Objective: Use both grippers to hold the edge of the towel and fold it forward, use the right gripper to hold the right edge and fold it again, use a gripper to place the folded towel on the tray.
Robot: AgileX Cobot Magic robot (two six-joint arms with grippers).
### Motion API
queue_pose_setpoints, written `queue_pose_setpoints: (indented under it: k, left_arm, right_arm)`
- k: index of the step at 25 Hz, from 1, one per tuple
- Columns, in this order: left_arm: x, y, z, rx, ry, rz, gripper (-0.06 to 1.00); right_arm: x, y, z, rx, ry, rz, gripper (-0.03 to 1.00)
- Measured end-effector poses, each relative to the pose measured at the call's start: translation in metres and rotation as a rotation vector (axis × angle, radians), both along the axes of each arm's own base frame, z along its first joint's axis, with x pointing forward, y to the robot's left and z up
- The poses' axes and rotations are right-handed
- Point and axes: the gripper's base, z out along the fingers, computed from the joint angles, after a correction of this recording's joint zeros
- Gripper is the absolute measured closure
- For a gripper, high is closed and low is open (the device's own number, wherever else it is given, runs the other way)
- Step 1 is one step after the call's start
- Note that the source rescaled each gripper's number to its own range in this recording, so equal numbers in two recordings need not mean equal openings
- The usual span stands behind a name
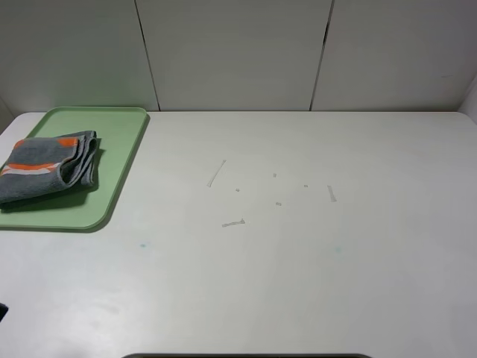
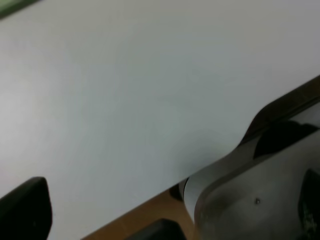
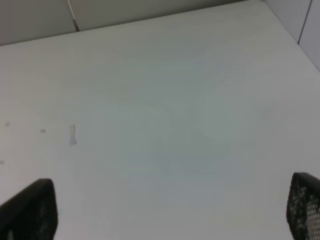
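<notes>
The dark grey towel with its orange stripe lies folded on the pale green tray at the table's far left. A sliver of the tray shows in the left wrist view. Neither gripper touches the towel. My left gripper hangs over the table's front edge; black fingers show at both sides of the frame, and nothing is between the jaws. My right gripper is open and empty over bare table, its fingertips wide apart. Both arms are outside the exterior high view, but for a black tip of the left gripper at its lower left edge.
Small bits of clear tape are stuck on the white table near its middle; several show in the right wrist view. White wall panels stand behind. The left wrist view shows the table's front edge and a grey base below.
</notes>
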Motion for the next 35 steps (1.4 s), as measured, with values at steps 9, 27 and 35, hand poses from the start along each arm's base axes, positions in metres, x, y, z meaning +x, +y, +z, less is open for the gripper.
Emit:
queue_pose_setpoints:
  k: [9, 27, 35]
  left_arm:
    - [-0.032, 0.017, 0.011, -0.11, -0.246, 0.079, -0.06]
    - [-0.064, 0.025, 0.013, -0.137, -0.501, 0.358, -0.06]
    - [-0.064, 0.025, 0.013, -0.138, -0.501, 0.359, -0.06]
  right_arm:
    - [0.0, 0.0, 0.0, 0.0, 0.0, 0.0, -0.03]
    - [0.0, 0.0, 0.0, 0.0, 0.0, 0.0, -0.03]
    - [0.0, 0.0, 0.0, 0.0, 0.0, 0.0, -0.03]
